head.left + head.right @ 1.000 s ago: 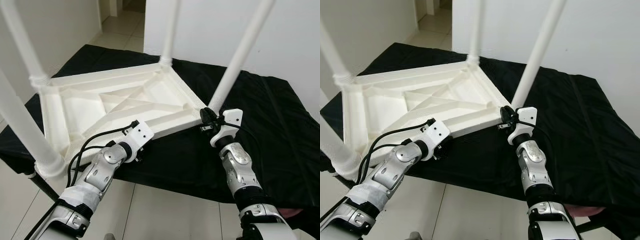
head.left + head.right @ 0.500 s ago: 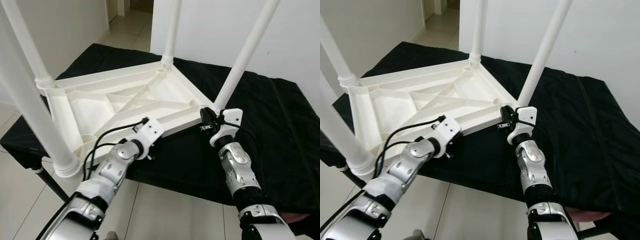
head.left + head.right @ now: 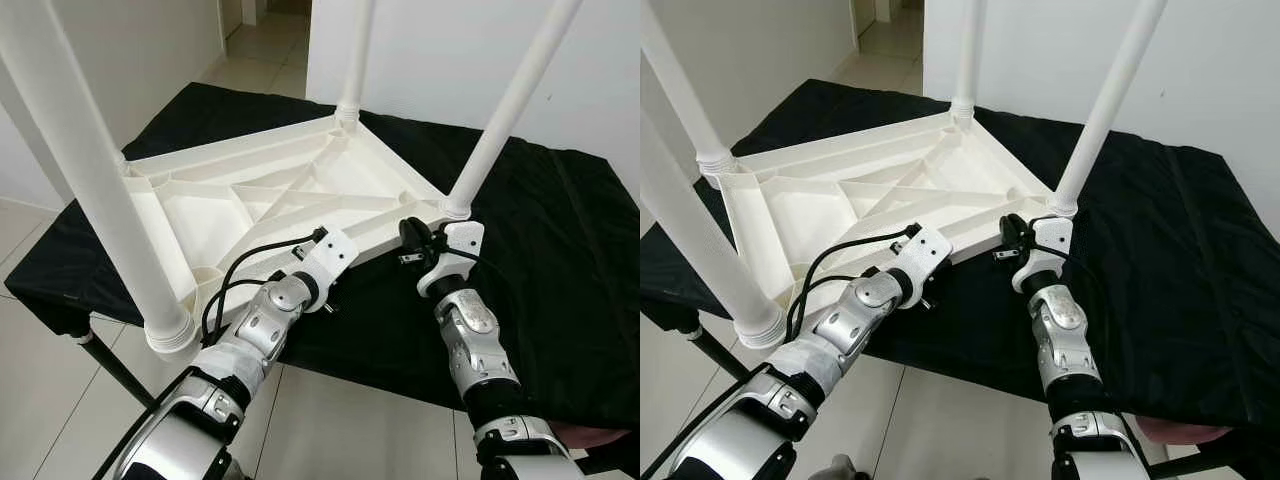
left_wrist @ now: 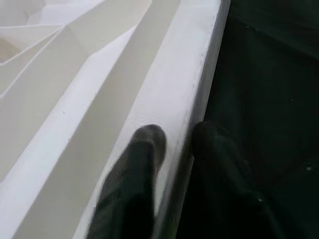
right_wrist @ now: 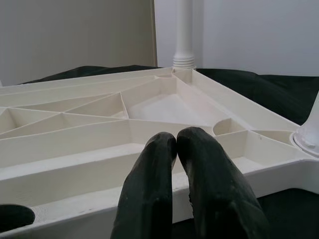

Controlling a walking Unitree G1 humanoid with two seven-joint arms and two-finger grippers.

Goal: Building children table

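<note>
At the lower centre of the left eye view, the left gripper (image 3: 322, 290) is set against the near rim of the upturned children's table (image 3: 270, 205). In the left wrist view its jaws are parted and straddle that rim, one finger (image 4: 134, 184) on the ribbed inner side, the other on the outer side over the black cloth (image 3: 560, 260). Just right of centre, the right gripper (image 3: 412, 243) is held at the same edge, close to the near-right leg (image 3: 505, 115); in the right wrist view its jaws are pressed together, with nothing seen between them, tips just at the rim.

The step in hand is judged to be steadying or shifting the table on the cloth-covered bench (image 3: 80, 335). It would best be done with both grippers moved together and slowly, so that the light frame is not twisted or slid off the near edge, which part of it already overhangs at lower left.

Farther back, the far leg (image 3: 352, 60) is seen upright at the top centre.
</note>
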